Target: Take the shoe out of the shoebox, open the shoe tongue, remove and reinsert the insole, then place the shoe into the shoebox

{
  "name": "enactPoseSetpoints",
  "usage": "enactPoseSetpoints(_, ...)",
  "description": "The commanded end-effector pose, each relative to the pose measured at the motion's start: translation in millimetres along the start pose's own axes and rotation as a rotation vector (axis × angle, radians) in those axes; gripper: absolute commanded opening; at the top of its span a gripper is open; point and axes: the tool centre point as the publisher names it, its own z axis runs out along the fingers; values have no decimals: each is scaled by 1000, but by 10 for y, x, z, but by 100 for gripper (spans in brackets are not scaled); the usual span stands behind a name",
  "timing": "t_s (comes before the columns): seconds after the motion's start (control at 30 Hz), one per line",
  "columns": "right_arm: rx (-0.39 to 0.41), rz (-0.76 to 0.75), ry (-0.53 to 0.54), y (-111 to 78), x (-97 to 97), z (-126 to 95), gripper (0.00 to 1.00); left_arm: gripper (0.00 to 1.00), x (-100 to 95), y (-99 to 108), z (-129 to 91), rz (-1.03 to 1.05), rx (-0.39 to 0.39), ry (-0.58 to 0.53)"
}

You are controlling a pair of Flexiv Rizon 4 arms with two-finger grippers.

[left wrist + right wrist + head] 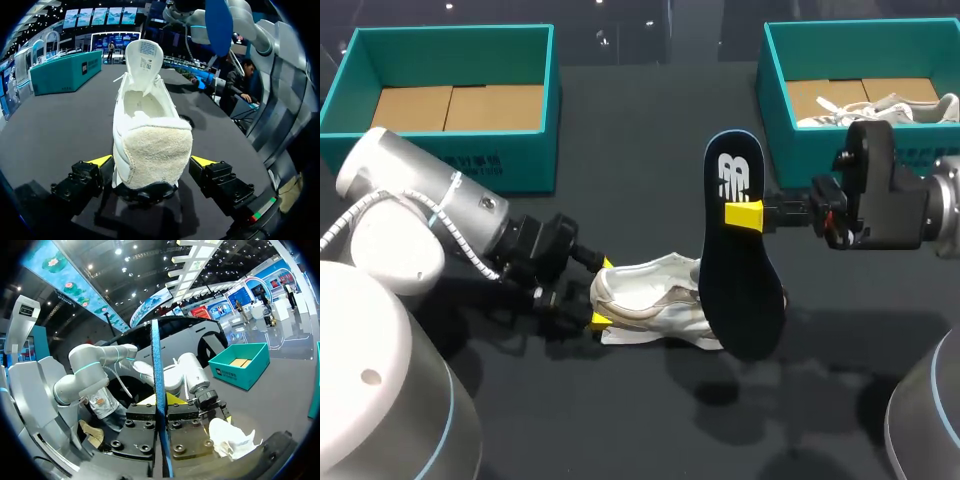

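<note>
A white shoe (655, 298) stands upright on the dark table, its tongue pulled open (144, 57). My left gripper (601, 293) stands open, one yellow tip on each side of the shoe's heel (155, 150). In the left wrist view the gripper (151, 164) has the heel between its wide-spread fingers. My right gripper (748, 214) is shut on the dark blue insole (740, 280), which hangs upright above the shoe's toe. The right wrist view shows the insole (159, 385) edge-on, pinched between that gripper's fingers (161, 407), with the shoe (231, 439) below.
A teal shoebox (525, 160) with a cardboard floor stands at the back left. At the back right, a second teal shoebox (778, 85) holds another white shoe (880, 108). Bare dark table lies in front of the shoe.
</note>
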Motion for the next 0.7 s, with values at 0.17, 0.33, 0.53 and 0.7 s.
enactPoseSetpoints(0.17, 0, 1, -2, -1, -1, 19, 0, 100, -21, -12, -60, -6, -44, -27)
enactPoseSetpoints(0.33, 0, 1, -2, -1, -1, 19, 0, 100, -19, -29, -132, -11, -157, -90)
enactPoseSetpoints(0.53, 0, 1, -2, -1, -1, 19, 0, 100, 16, -37, -158, -20, -246, -89)
enactPoseSetpoints(0.7, 0, 1, -2, -1, -1, 19, 0, 100, 24, -45, -204, -41, -295, -63)
